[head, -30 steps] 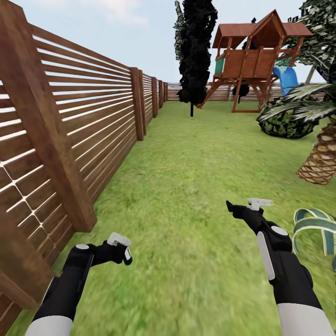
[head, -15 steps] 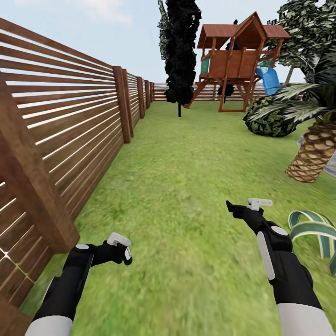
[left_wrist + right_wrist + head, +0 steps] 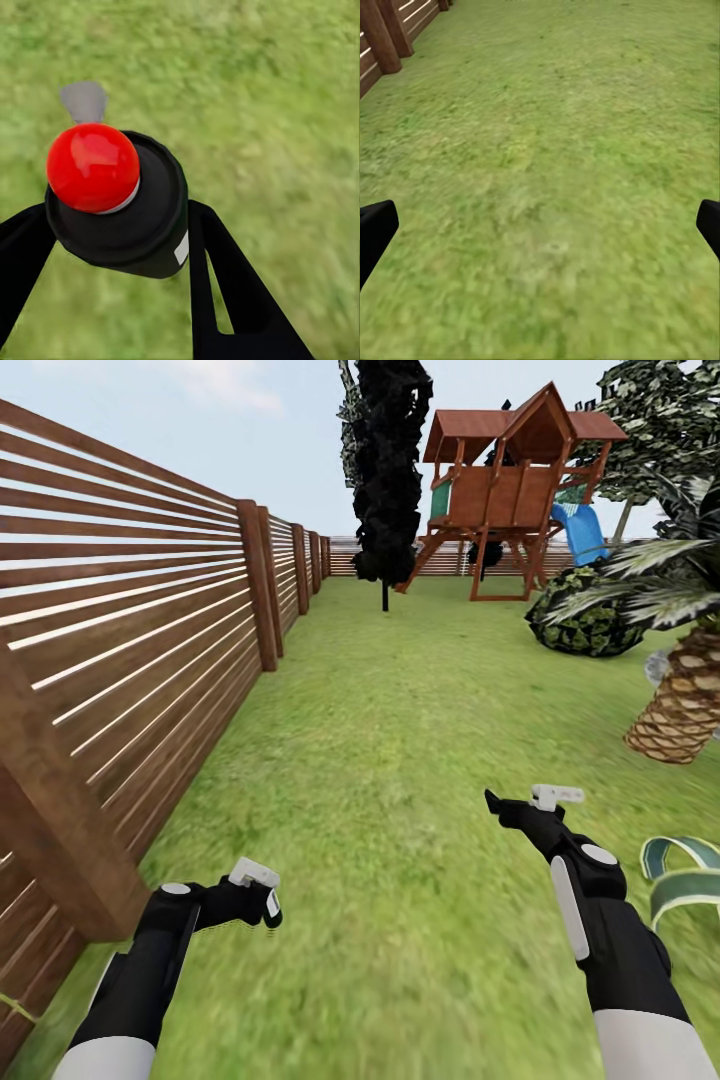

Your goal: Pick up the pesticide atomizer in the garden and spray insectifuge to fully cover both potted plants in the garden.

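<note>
While the robot stands on the lawn point(image 3: 400, 740) beside the slatted wooden fence point(image 3: 130, 650), its left end effector point(image 3: 262, 900), the one nearer the fence, is closed around the pesticide atomizer point(image 3: 142, 217). The two black fingers point(image 3: 225, 285) press on the dark round barrel, below a glossy red knob point(image 3: 93, 166) and a grey nozzle point(image 3: 83, 100). The bottle looks rigid, smooth and probably light. It could twist in the grip, so holding it mid-barrel seems sound and leaves the nozzle free. Farther from the fence, the right end effector point(image 3: 525, 803) is spread wide and empty over soft, mottled grass.
</note>
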